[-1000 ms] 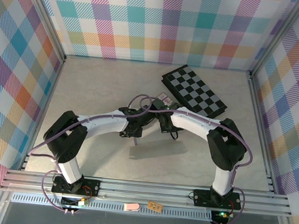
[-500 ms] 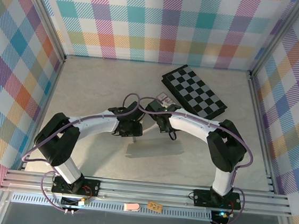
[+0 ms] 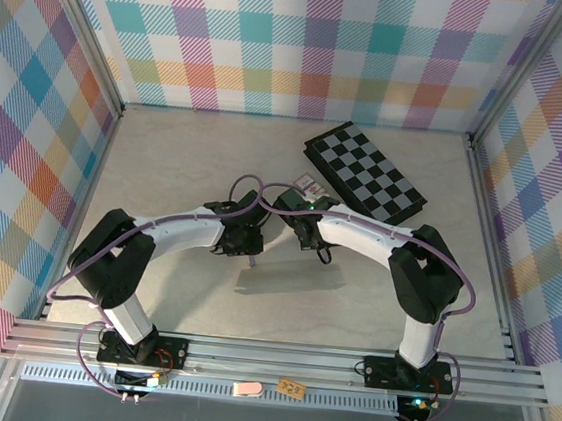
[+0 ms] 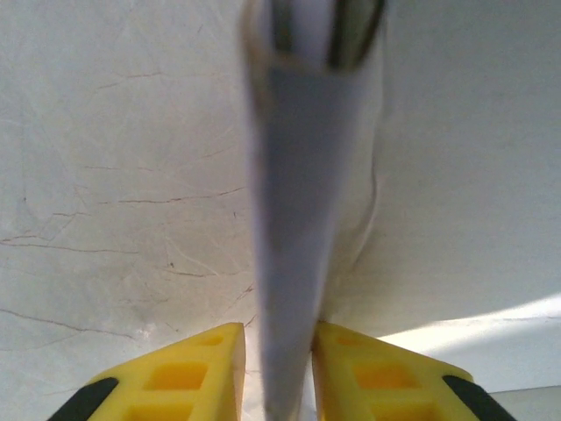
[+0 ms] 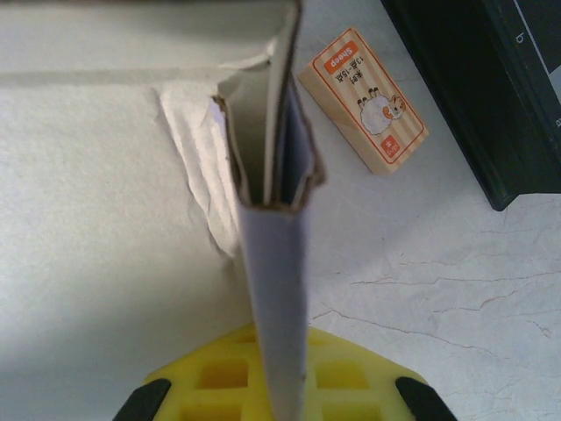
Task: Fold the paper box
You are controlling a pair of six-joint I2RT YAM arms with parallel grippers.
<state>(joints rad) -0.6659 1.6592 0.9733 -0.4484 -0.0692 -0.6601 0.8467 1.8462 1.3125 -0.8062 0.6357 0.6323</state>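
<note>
From the top camera I see both arms reaching in to the middle of the table (image 3: 185,170), the left gripper (image 3: 247,245) and the right gripper (image 3: 299,228) near each other, just in front of the checkerboard (image 3: 366,171). The box (image 4: 289,219) hangs between them, partly folded, with a side wall at each gripper, so each wrist camera looks straight along its thin side. On my left wrist view the lavender strip runs up the middle of the frame, and the two yellow fingers (image 4: 180,373) stand narrowly apart on either side of it. The right-hand one sits against the cardboard, while a thin sliver seems to show beside the left-hand one. I cannot tell whether that grip has actually bitten. On my right wrist view the box rises out of the yellow fingers (image 5: 219,377). They are squeezed together on its lower edge, so that hand has it pinched firmly. Farther up I can see the layers parting a little, off-white inside and lavender outside, with a flap spreading to the left at the top. A small card pack (image 5: 364,110) with a sheep on it lies flat on the table just to the right of the box, and the dark edge of the checkerboard is beyond it in the corner.
</note>
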